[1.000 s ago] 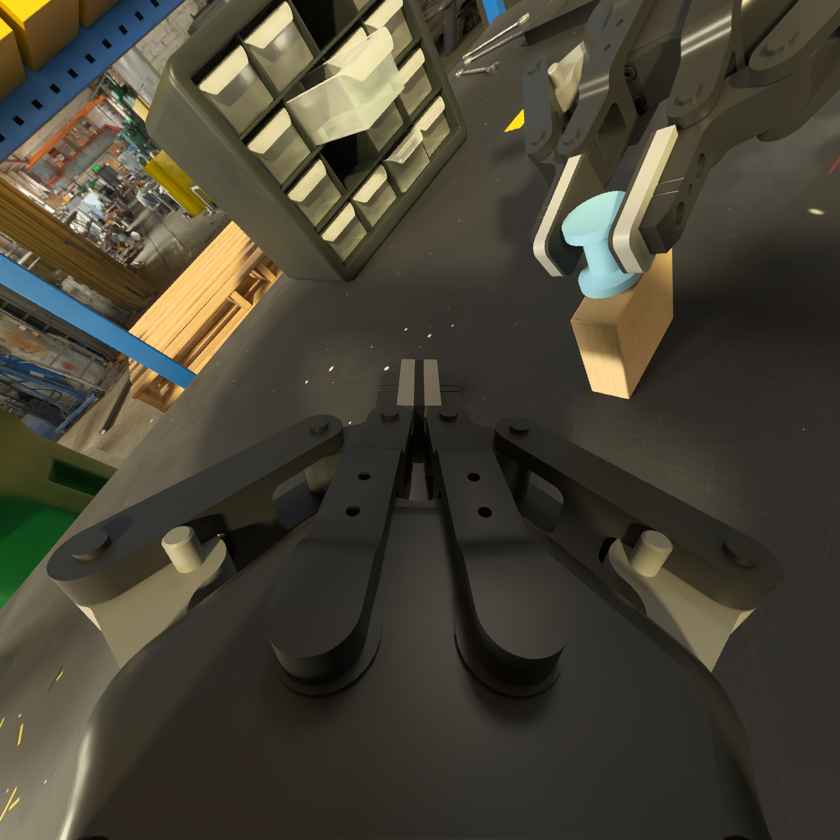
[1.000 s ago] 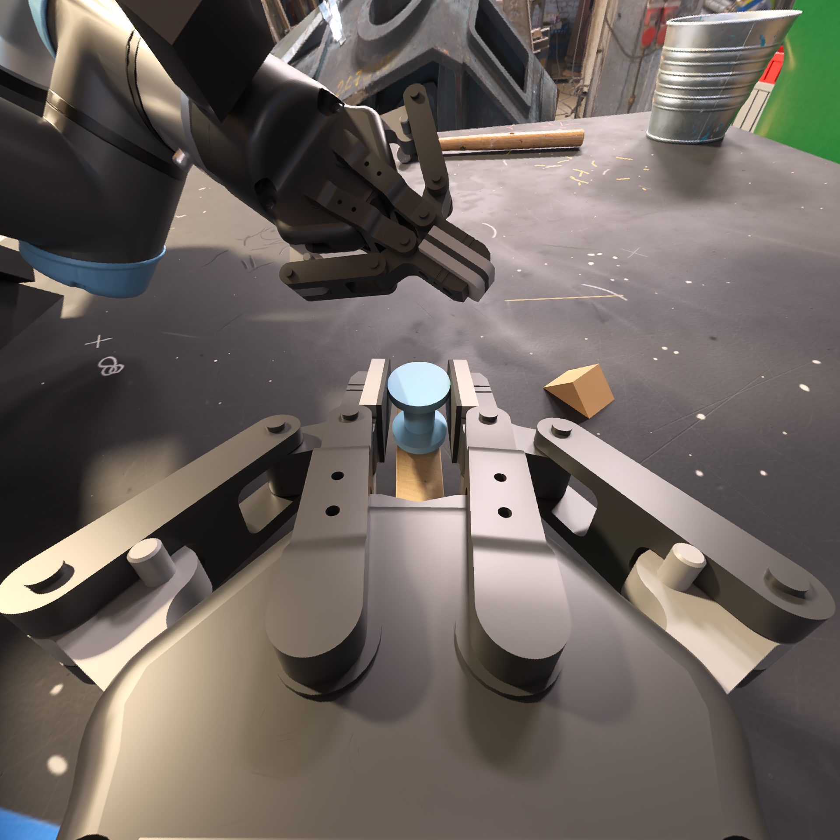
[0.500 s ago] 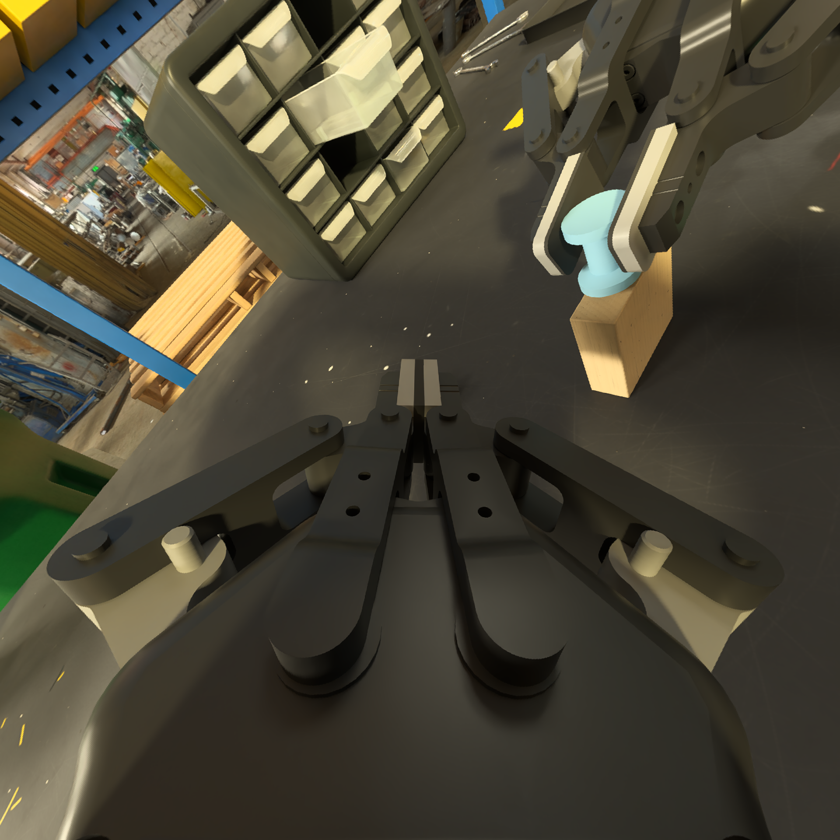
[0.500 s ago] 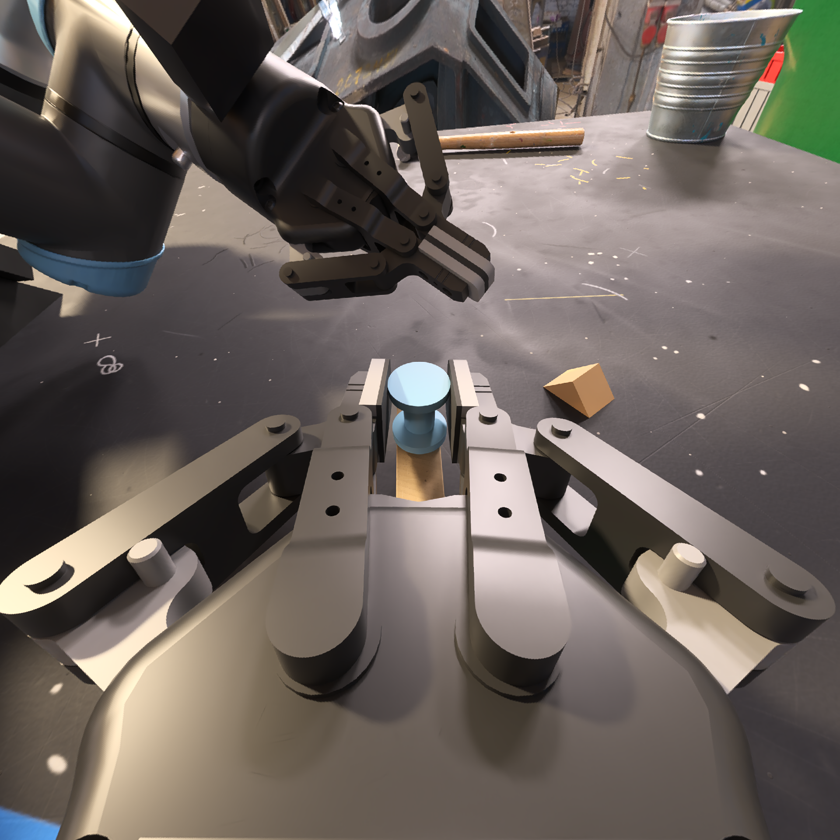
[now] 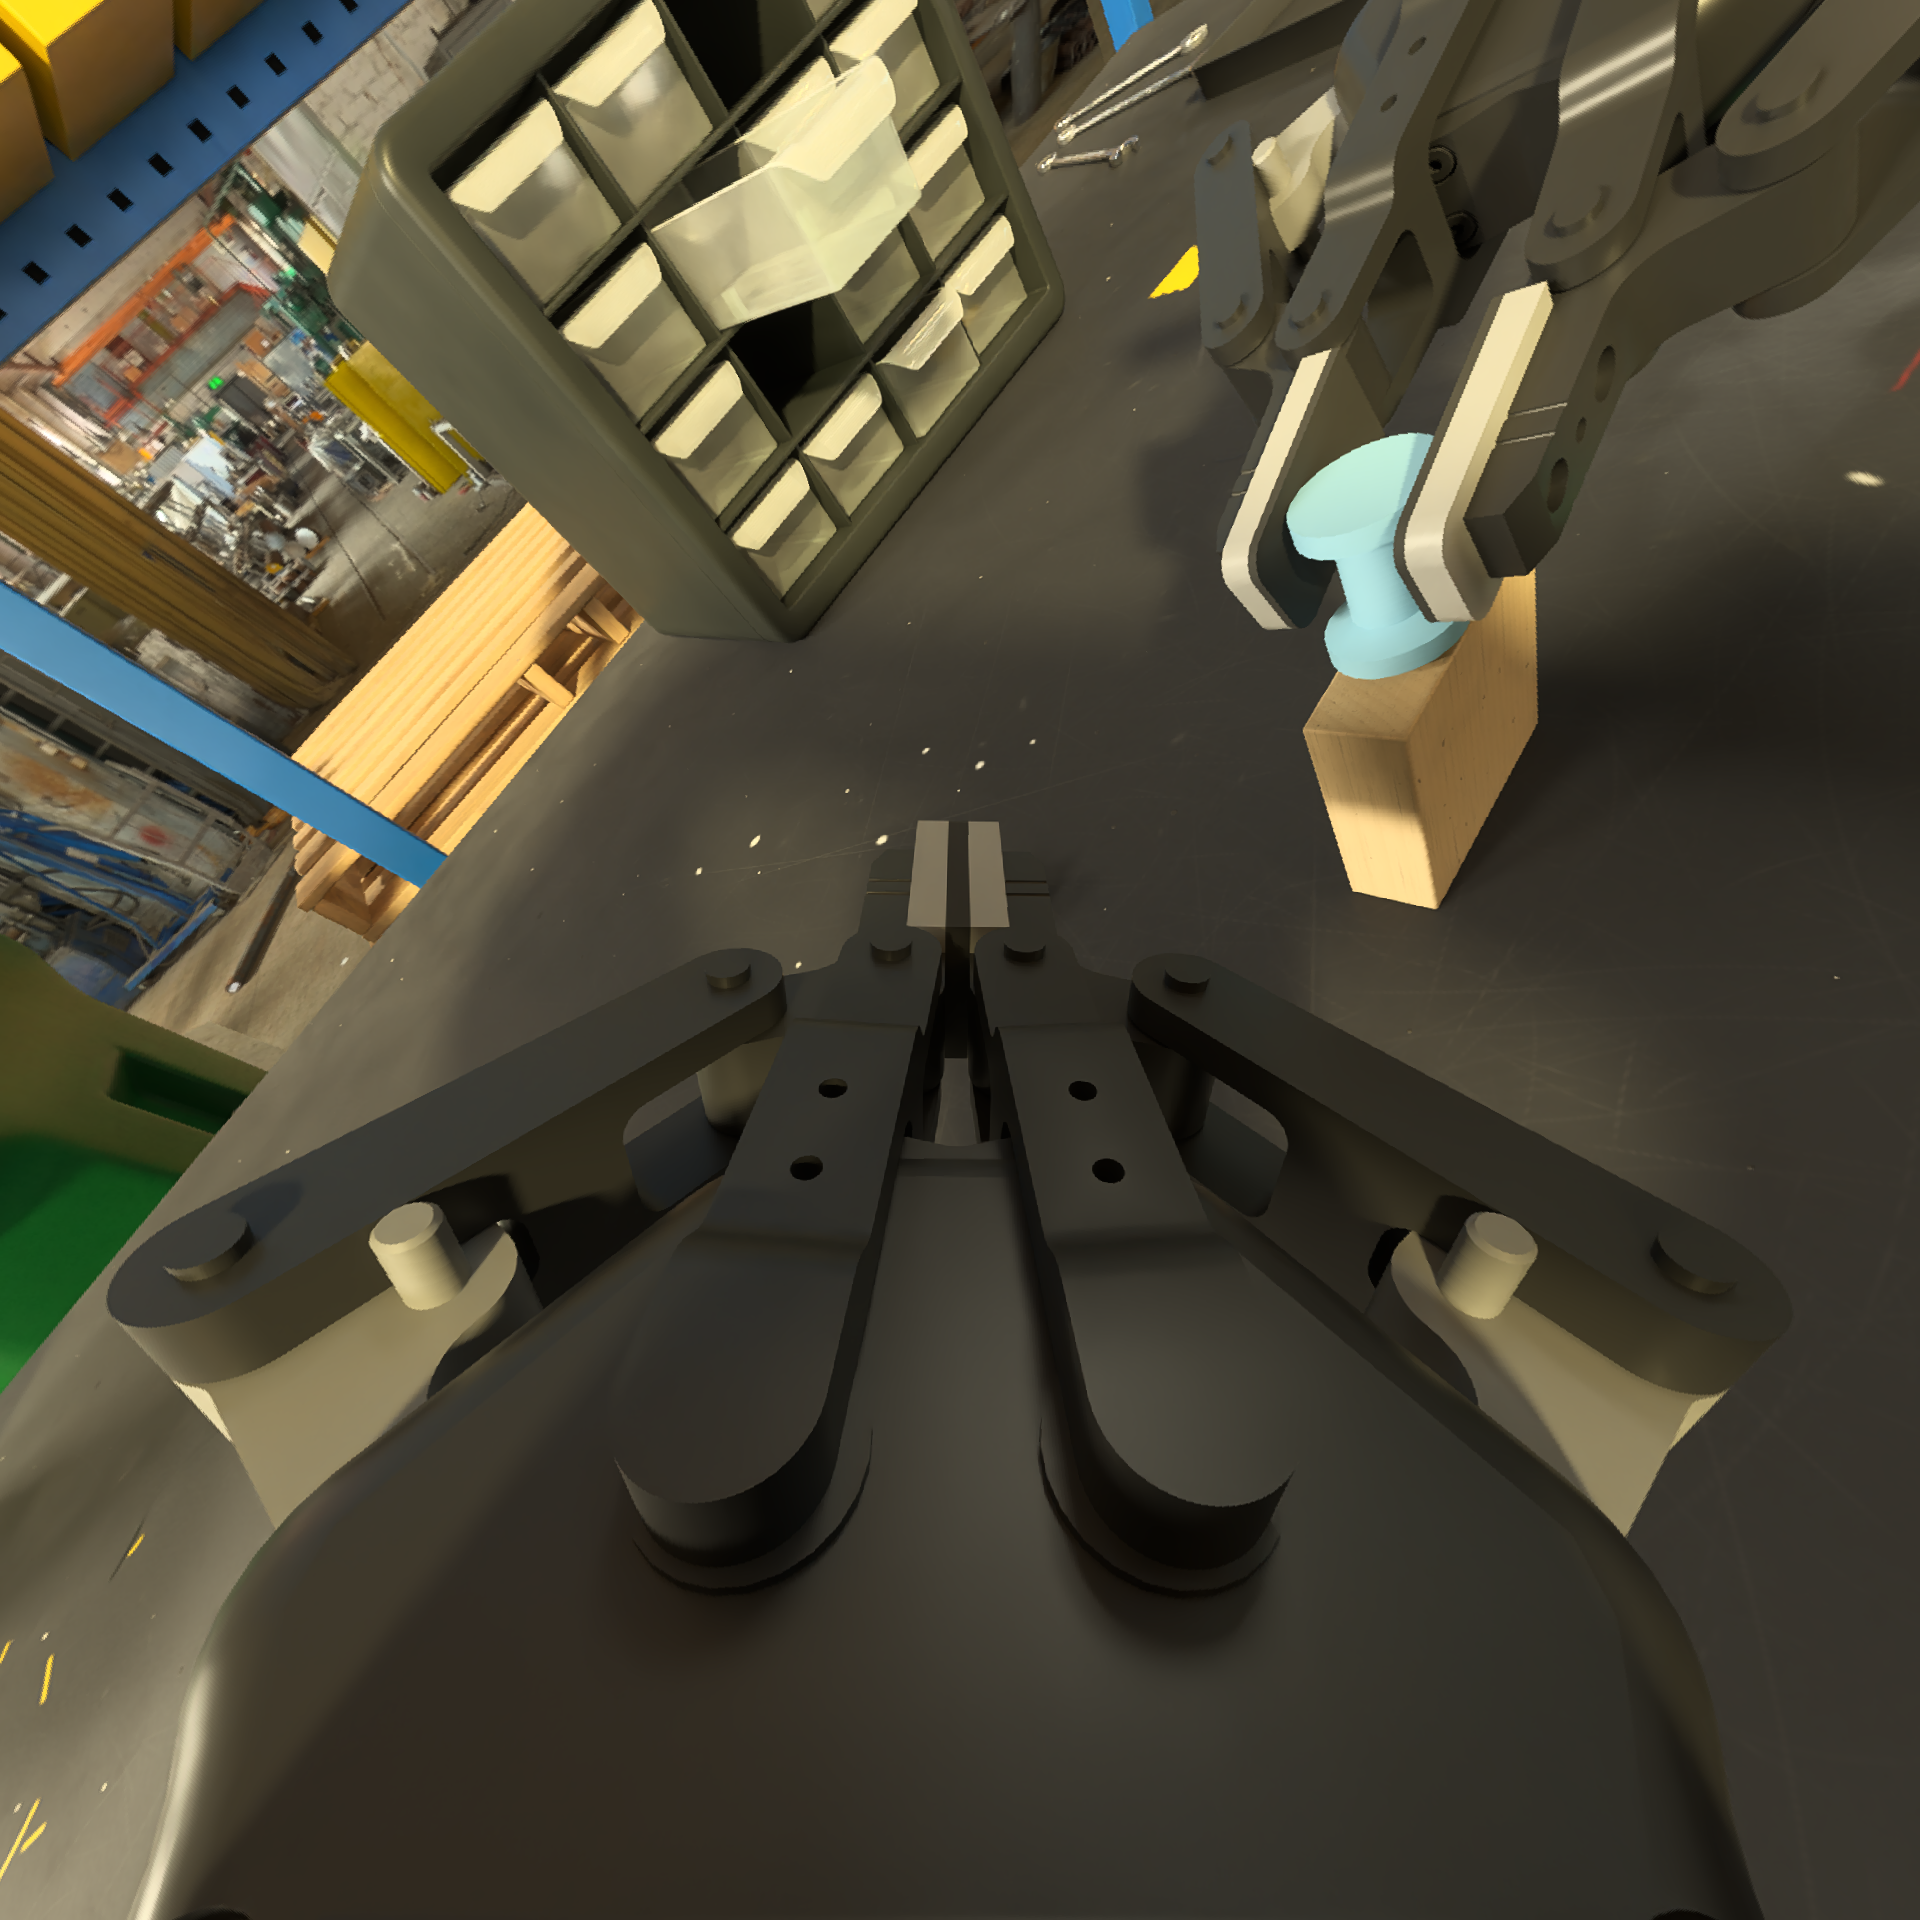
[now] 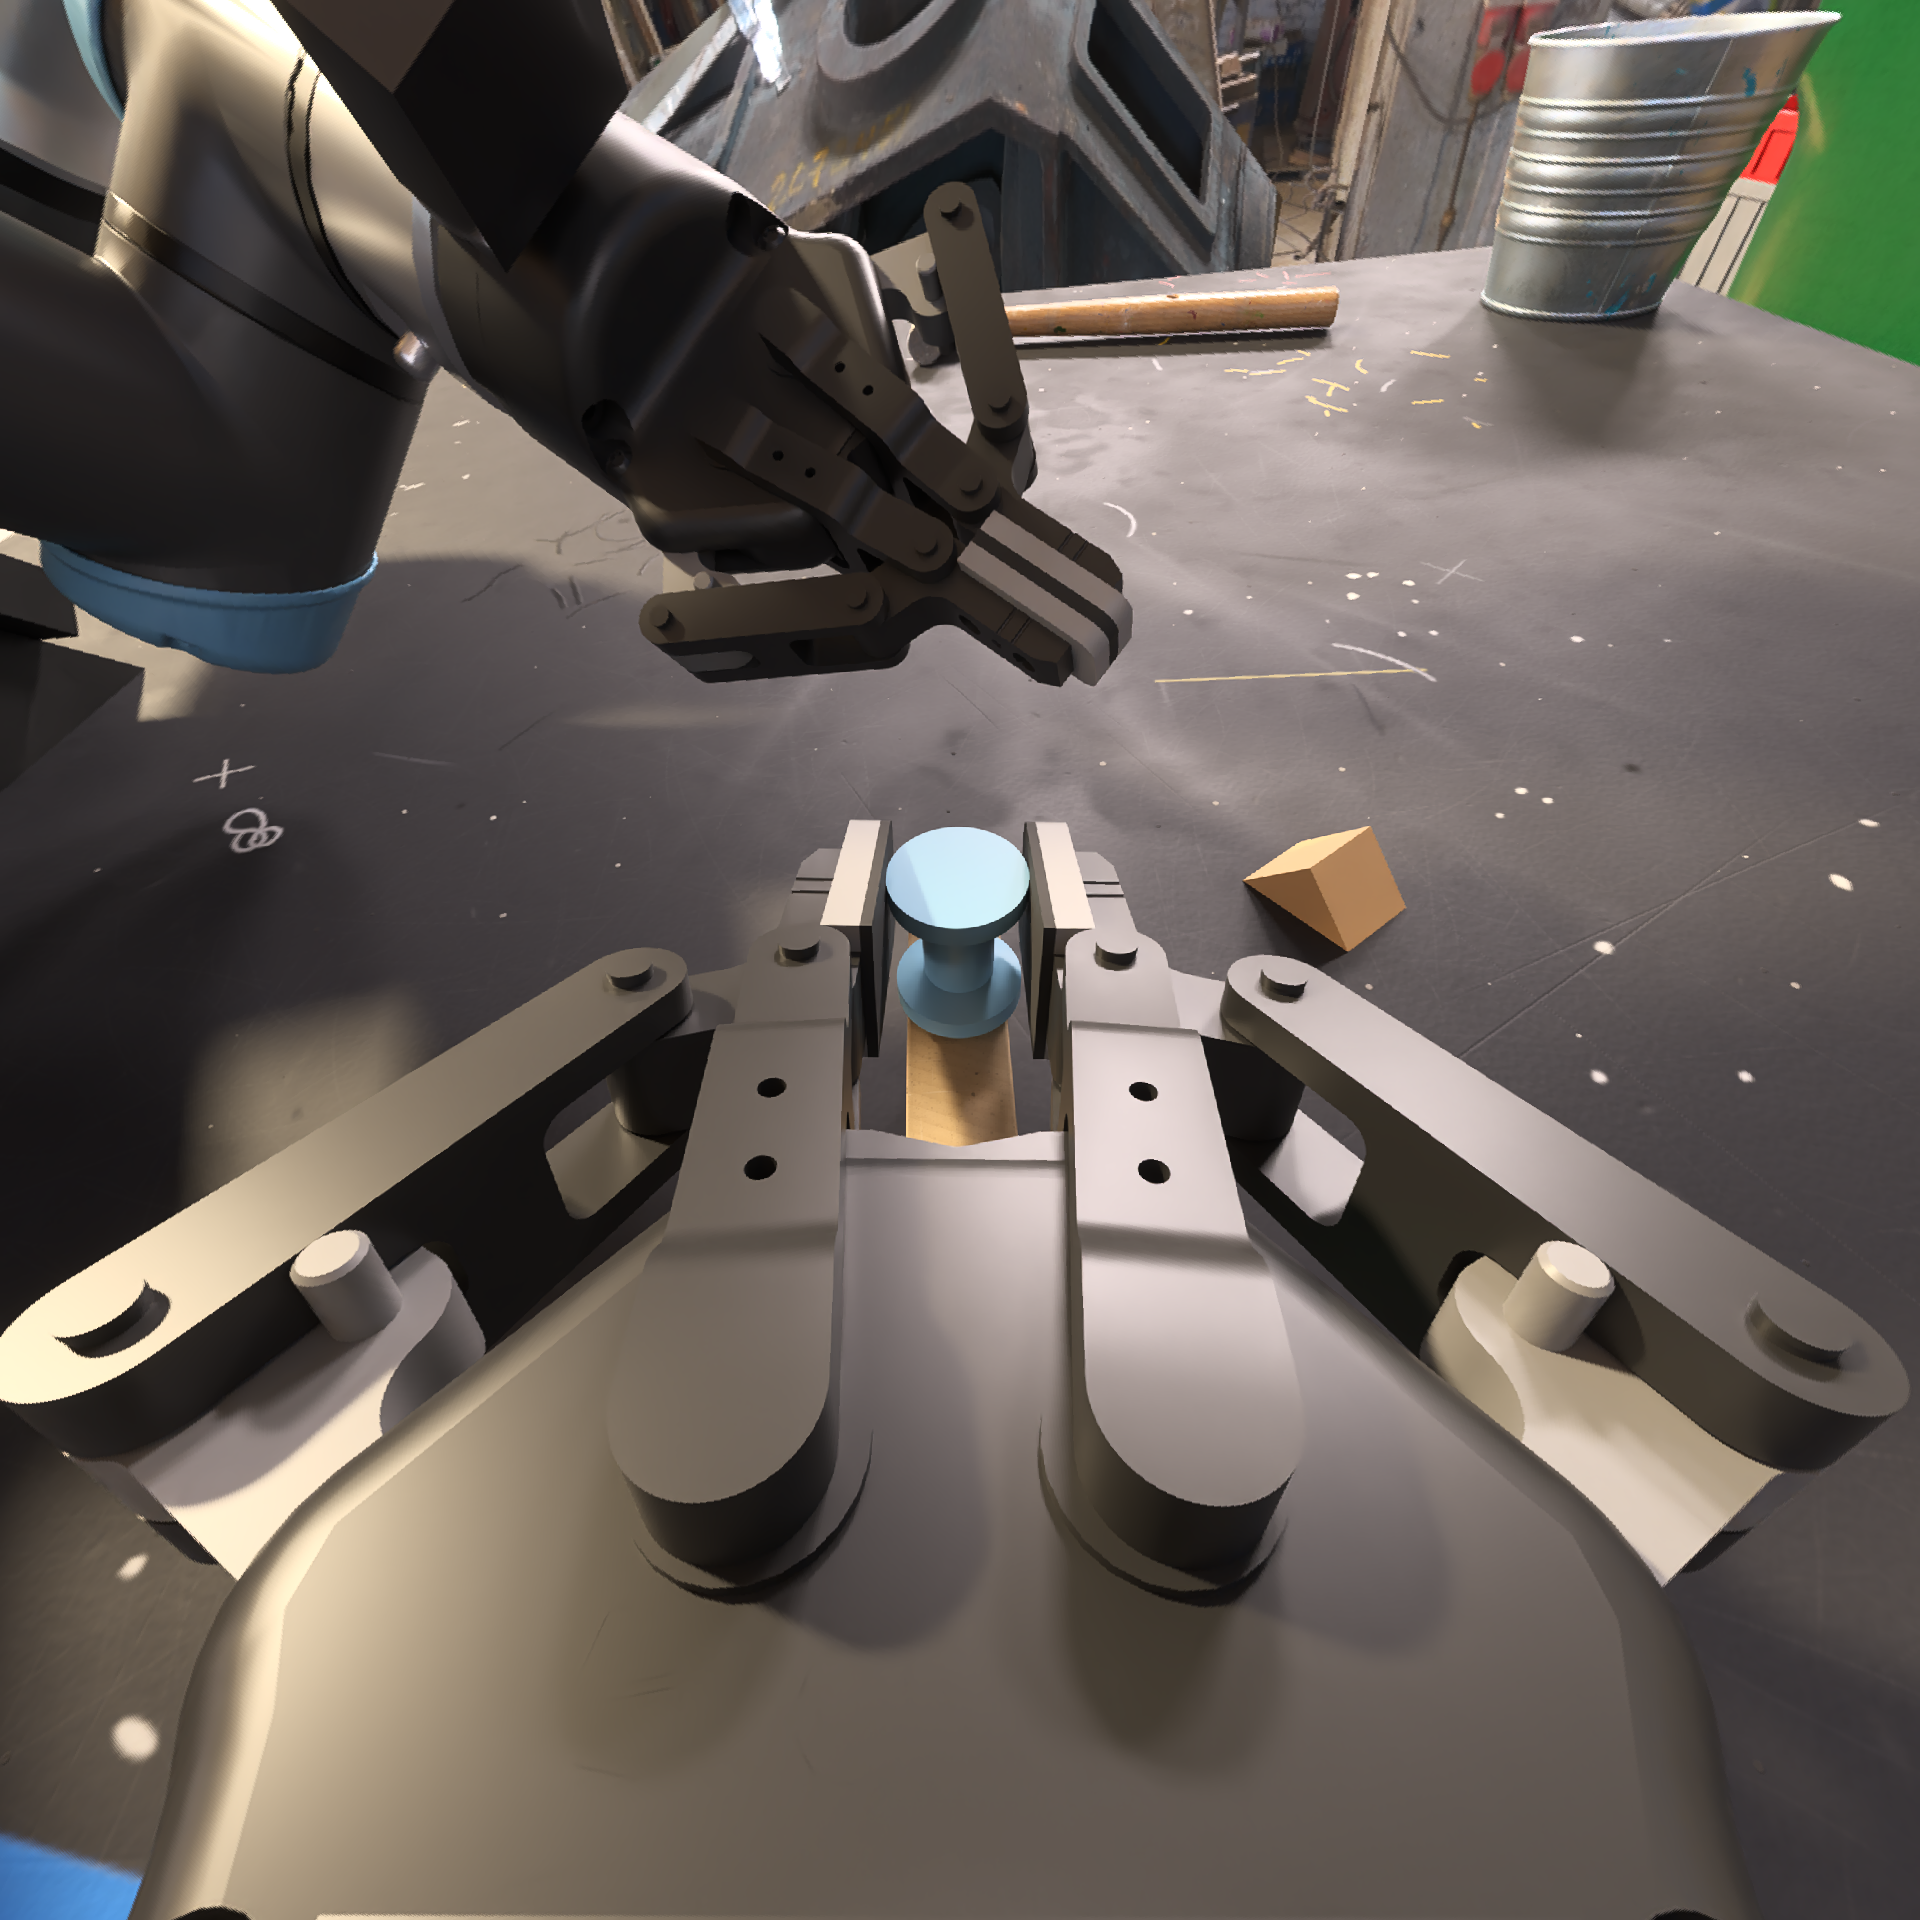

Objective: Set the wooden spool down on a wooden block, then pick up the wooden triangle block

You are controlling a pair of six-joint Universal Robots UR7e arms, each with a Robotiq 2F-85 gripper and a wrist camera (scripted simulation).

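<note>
My right gripper (image 6: 956,873) is shut on the light blue spool (image 6: 956,883). The spool stands upright, its lower flange on the top of an upright wooden block (image 6: 958,1081). In the left wrist view the spool (image 5: 1351,540) sits on the near end of the block (image 5: 1423,758), between the right gripper's pads (image 5: 1262,520). The wooden triangle block (image 6: 1335,883) lies on the table to the right of my right gripper, apart from it. My left gripper (image 5: 956,873) is shut and empty; it hovers above the table beyond the spool (image 6: 1081,623).
A drawer cabinet (image 5: 707,312) with one drawer pulled out stands at the back left. A metal bucket (image 6: 1631,166) and a wooden handle (image 6: 1164,312) lie at the table's far side. Wrenches (image 5: 1122,83) lie far off. The table edge (image 5: 343,935) runs left of my left gripper.
</note>
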